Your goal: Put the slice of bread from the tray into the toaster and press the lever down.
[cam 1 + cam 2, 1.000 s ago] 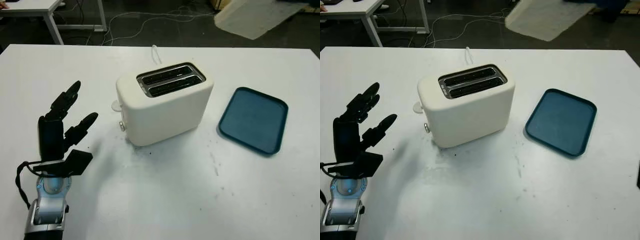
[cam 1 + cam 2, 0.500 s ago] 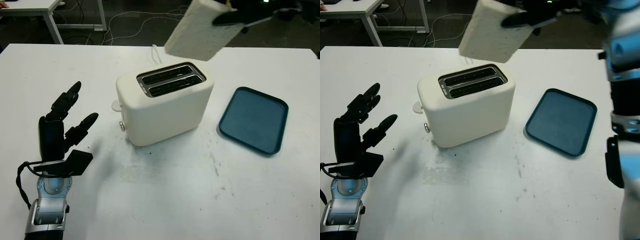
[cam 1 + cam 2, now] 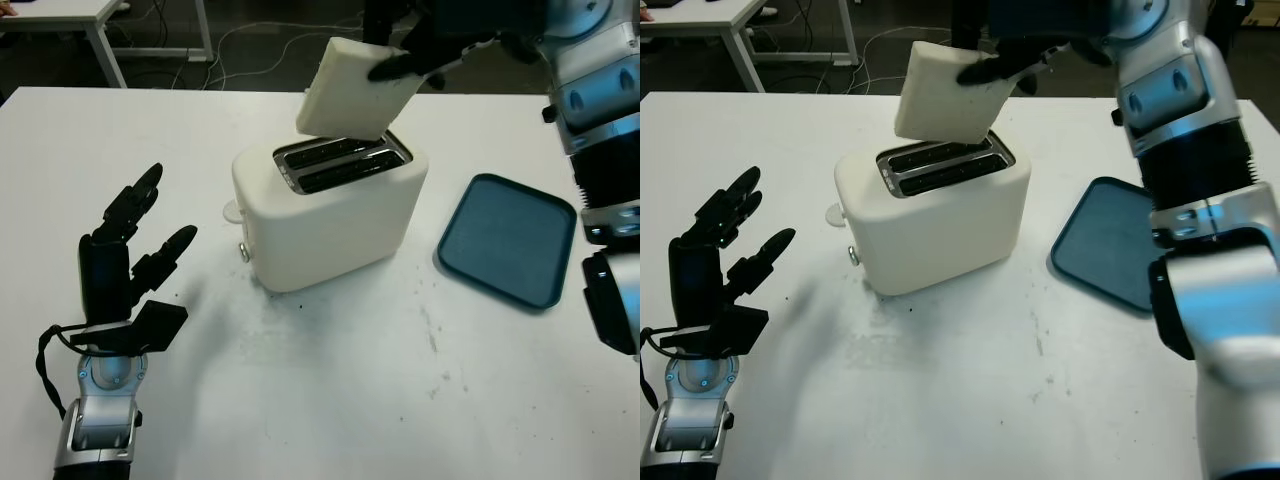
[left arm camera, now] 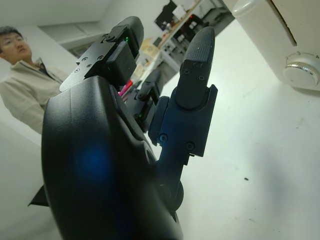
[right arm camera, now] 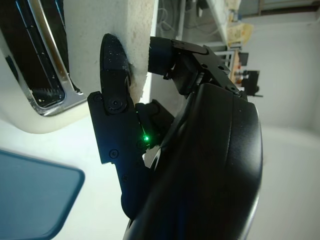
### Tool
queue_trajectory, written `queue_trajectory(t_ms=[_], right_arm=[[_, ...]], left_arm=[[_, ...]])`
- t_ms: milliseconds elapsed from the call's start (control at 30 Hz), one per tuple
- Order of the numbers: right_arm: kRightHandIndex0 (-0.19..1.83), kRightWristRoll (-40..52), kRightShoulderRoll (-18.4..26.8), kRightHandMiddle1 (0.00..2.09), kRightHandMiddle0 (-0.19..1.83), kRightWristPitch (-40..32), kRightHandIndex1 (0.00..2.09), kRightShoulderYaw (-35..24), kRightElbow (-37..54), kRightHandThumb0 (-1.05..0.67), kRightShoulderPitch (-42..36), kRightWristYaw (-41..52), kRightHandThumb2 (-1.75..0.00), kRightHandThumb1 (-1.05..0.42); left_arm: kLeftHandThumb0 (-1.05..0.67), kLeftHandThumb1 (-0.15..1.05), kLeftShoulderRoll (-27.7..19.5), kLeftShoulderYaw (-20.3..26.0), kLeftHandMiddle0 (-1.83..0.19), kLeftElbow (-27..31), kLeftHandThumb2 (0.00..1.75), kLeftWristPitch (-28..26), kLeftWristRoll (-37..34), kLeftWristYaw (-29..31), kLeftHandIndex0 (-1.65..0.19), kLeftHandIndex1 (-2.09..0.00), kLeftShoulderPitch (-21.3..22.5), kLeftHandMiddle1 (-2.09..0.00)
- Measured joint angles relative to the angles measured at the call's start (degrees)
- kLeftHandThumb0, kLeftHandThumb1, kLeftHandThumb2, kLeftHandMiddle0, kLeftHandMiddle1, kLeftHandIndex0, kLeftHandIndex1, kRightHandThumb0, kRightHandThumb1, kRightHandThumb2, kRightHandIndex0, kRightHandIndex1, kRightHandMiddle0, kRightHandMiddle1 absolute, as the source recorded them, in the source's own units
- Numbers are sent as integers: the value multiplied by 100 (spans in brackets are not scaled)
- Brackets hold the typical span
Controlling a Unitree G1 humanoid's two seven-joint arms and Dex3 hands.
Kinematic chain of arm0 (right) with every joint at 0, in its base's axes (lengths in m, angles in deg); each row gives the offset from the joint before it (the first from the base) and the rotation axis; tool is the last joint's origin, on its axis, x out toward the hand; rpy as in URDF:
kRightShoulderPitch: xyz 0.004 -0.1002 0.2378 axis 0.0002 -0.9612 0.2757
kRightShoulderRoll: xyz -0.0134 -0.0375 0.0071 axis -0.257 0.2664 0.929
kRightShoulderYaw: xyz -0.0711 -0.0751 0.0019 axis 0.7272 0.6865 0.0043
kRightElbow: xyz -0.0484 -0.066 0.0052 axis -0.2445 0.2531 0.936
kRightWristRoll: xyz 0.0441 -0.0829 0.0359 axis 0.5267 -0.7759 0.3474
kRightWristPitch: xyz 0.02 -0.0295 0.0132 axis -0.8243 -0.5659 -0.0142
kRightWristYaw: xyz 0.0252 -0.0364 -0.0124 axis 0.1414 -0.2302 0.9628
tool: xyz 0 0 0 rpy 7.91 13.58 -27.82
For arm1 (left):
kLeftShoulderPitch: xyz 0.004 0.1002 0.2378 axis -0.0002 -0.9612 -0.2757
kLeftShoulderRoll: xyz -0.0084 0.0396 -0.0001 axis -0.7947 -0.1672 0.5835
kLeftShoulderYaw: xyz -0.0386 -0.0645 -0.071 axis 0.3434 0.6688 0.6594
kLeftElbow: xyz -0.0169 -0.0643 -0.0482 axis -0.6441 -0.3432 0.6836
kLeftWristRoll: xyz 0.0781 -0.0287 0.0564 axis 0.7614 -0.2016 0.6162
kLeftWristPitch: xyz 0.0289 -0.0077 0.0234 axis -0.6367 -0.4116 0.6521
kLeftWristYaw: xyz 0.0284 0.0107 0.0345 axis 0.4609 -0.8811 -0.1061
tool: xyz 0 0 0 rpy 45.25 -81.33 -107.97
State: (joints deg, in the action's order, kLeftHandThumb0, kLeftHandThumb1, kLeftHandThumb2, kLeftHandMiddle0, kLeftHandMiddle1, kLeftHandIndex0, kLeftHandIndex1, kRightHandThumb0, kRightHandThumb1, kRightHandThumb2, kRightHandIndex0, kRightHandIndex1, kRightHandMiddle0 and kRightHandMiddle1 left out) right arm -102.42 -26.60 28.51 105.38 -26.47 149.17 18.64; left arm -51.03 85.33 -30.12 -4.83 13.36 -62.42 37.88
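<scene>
One slice of bread hangs tilted just above the toaster, pinched at its upper corner by the right hand, whose fingers press its face. Because it is tilted, its lower edge may catch the slot rim and jam. Empty, the tray lies toward the bench's right edge. Near the left edge, the left hand is open.

The toaster has a smooth cream plastic shell with shiny metal slot rims. Above it, the bread slice looks porous and matt. Beside it, the tray is matt blue plastic.
</scene>
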Motion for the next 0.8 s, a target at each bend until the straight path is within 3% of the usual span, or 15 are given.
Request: queue_trajectory(t_ms=[433,800], right_arm=[[111,13,-81,175,88,227,175,-41,-649,-45,111,95,-38,-92],[113,44,30,175,89,232,175,-258,146,-46,112,182,-41,-92]], left_arm=[[-42,92,0,-13,-69,2,2,-3,1,-4,-59,0,0,-1],[-43,92,24,-18,-68,-3,2,-5,0,-24,-59,0,0,0]])
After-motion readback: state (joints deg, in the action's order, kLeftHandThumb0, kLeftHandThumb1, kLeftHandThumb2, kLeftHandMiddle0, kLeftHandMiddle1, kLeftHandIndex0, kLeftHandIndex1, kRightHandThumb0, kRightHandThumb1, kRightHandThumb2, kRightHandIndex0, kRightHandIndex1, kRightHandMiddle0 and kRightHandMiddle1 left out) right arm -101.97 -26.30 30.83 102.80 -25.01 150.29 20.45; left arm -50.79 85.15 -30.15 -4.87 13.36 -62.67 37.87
